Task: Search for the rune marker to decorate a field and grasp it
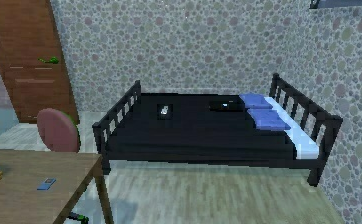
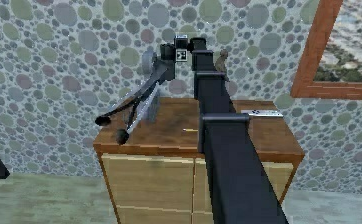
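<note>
In the arm side view my dark arm (image 2: 229,140) rises from the bottom edge over a wooden dresser (image 2: 169,125). My gripper (image 2: 114,127) reaches left from the white marker squares, its thin fingers (image 2: 126,131) slanting down over the dresser's left end. A bluish-grey thing stands on the dresser top just behind the fingers, not between them, so it holds nothing. A small brownish thing (image 2: 222,62) peeks out just right of the arm's far end, at the back of the dresser top; I cannot tell what it is.
The forward view has a dark-framed bed (image 1: 114,125) with blue pillows (image 1: 264,110) and two small dark things (image 1: 167,110) on it. A wooden door (image 1: 29,55), a red chair (image 1: 57,130) and a wooden table (image 1: 74,185) stand at its left. A window frame (image 2: 314,60) sits right of the dresser.
</note>
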